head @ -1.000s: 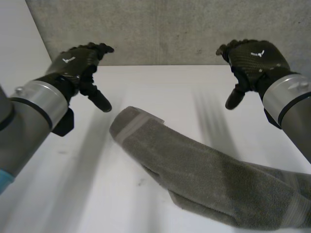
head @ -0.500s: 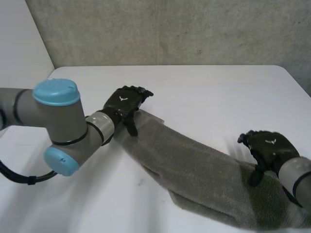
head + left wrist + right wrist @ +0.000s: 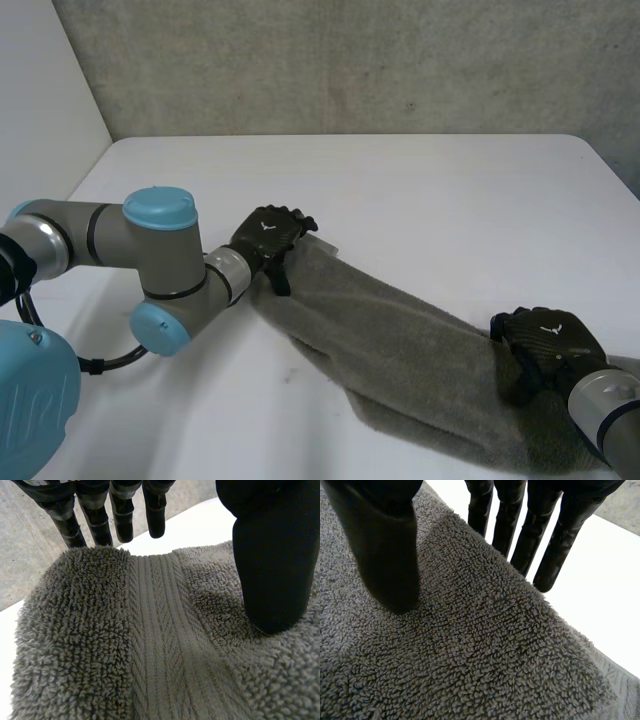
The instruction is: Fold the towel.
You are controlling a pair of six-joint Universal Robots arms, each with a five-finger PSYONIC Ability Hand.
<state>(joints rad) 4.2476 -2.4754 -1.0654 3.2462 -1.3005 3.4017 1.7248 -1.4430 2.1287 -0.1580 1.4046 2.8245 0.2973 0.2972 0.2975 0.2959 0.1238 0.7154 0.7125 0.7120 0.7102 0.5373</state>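
Towel [image 3: 400, 340] under left hand [image 3: 265, 232] and right hand [image 3: 548, 340] (fingers [image 3: 120, 515] straight, thumbs down)

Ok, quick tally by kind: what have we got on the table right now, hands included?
Towel: 1, grey, lying in a long band
Hands: 2, the left hand on one end of the towel, the right hand near the other end
Table: 1, white
Total: 4

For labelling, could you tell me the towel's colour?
Grey looped terry towel; best in left wrist view.
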